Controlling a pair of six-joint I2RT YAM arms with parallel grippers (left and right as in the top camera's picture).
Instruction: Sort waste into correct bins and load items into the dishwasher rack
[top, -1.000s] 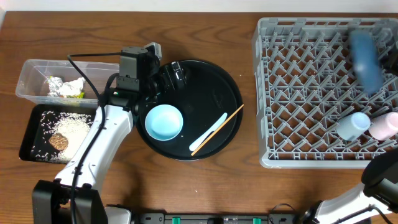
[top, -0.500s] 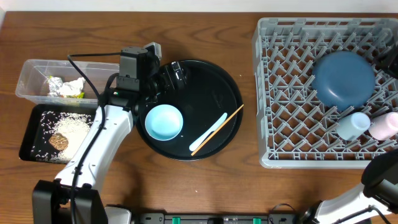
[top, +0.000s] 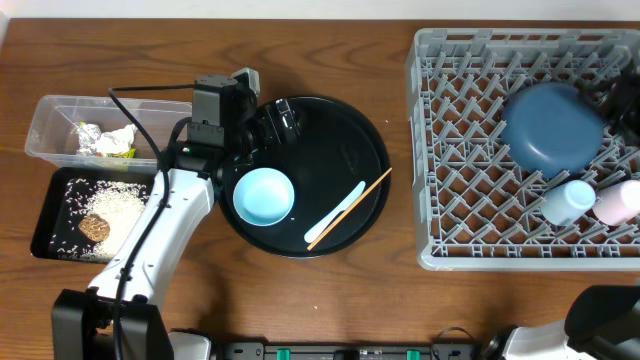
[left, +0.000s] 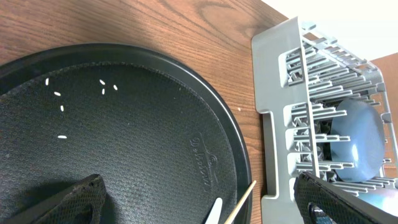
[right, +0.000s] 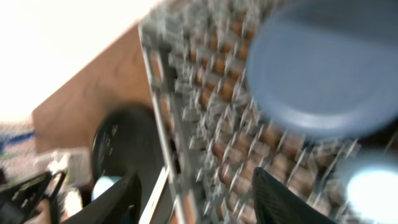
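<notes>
The blue plate (top: 552, 127) sits in the far right part of the grey rack (top: 470, 150), just beyond the pale blue cup (top: 568, 200) and pink cup (top: 618, 202). My right gripper (right: 196, 190) hangs above it, fingers apart and empty. My left gripper (left: 199, 183) hovers wide apart over the round black tray (left: 155, 137), left of the rack.

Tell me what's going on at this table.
Two robot arms are clearing up. The right gripper hangs open over the dishwasher rack, where the blue plate lies beside the pale blue cup and pink cup. The left gripper hovers open over the round black tray, which holds the bowl, spoon and chopstick, not yet loaded. Tissue and wrapper sit in the clear tub, rice and a biscuit lump in the shallow black tray.
</notes>
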